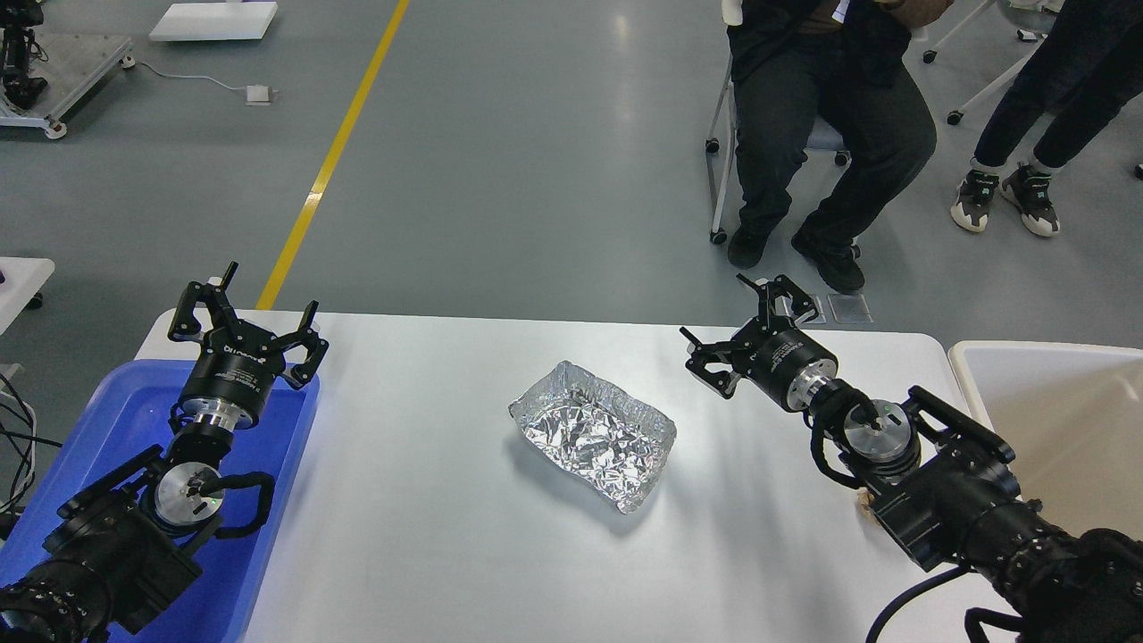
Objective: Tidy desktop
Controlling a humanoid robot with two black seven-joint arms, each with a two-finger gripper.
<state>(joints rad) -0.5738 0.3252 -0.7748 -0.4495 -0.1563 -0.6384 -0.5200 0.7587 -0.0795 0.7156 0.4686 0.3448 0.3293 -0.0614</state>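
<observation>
The white desktop (429, 536) fills the lower part of the head view. A crumpled silver foil tray (594, 435) lies at its middle, with nothing visible inside. My left gripper (253, 308) hovers open over the far end of the blue tray, well left of the foil tray, its fingers spread and empty. On the other side my right gripper (746, 326) is open too, near the desktop's far edge, right of the foil tray and apart from it. A small tan scrap (864, 506) peeks out from under my right arm.
A blue plastic tray (125, 420) sits at the desktop's left end under my left arm. A beige bin (1054, 420) stands past the right end. A seated person (821, 134) and a standing one (1027, 134) are beyond the far edge.
</observation>
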